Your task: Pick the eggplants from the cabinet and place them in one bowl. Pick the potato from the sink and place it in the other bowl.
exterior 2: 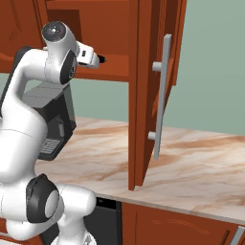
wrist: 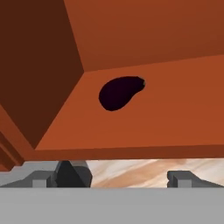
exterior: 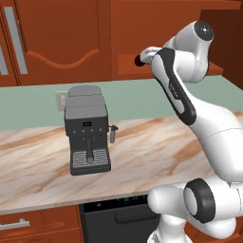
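Observation:
One eggplant (wrist: 119, 92), a dark purple-black blob, lies on the floor of the open cabinet (wrist: 175, 113), near the back left corner of the niche. My gripper (wrist: 126, 174) is open just in front of the shelf's front edge, short of the eggplant, with nothing between its fingers. From the base cameras the gripper (exterior: 138, 60) (exterior 2: 101, 60) sits at the mouth of the reddish-brown cabinet shelf (exterior: 124, 65). The potato, the sink and both bowls are out of view.
A dark coffee machine (exterior: 88, 128) (exterior 2: 50, 119) stands on the marble counter (exterior: 152, 147) below the shelf. The open cabinet door (exterior 2: 143, 95) with its long silver handle (exterior 2: 160, 95) juts out to the right of the arm. A dishwasher front (exterior: 118, 213) sits under the counter.

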### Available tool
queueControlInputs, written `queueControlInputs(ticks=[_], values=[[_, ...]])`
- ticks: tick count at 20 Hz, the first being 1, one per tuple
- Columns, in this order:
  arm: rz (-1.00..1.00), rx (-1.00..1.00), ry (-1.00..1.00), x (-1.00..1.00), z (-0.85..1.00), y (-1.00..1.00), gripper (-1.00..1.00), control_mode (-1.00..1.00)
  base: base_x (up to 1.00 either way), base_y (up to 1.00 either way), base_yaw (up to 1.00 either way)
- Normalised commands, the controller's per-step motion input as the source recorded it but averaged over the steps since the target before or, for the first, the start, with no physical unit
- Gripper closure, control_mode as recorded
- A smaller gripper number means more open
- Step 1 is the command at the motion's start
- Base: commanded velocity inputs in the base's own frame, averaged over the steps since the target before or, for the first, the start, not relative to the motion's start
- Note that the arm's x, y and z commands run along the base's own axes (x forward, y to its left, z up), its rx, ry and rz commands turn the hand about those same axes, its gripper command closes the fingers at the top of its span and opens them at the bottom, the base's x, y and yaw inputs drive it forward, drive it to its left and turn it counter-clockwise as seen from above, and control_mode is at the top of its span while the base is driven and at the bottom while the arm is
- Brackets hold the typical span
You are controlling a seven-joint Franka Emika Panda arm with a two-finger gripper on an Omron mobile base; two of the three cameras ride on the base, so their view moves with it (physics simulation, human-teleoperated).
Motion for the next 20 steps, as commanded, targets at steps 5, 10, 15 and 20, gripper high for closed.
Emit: queueControlInputs(ticks=[5, 10, 15, 20], values=[[0.00, 0.02, 0.00, 0.12, -0.07, 0.00, -1.00, -1.00, 0.00, 0.00, 0.00], [0.00, 0.01, 0.00, 0.16, 0.00, 0.00, -1.00, -1.00, 0.00, 0.00, 0.00], [-0.01, 0.01, 0.00, 0.19, 0.07, 0.00, -1.00, -1.00, 0.00, 0.00, 0.00], [-0.03, 0.00, 0.00, 0.18, 0.01, 0.01, -1.00, -1.00, 0.00, 0.00, 0.00]])
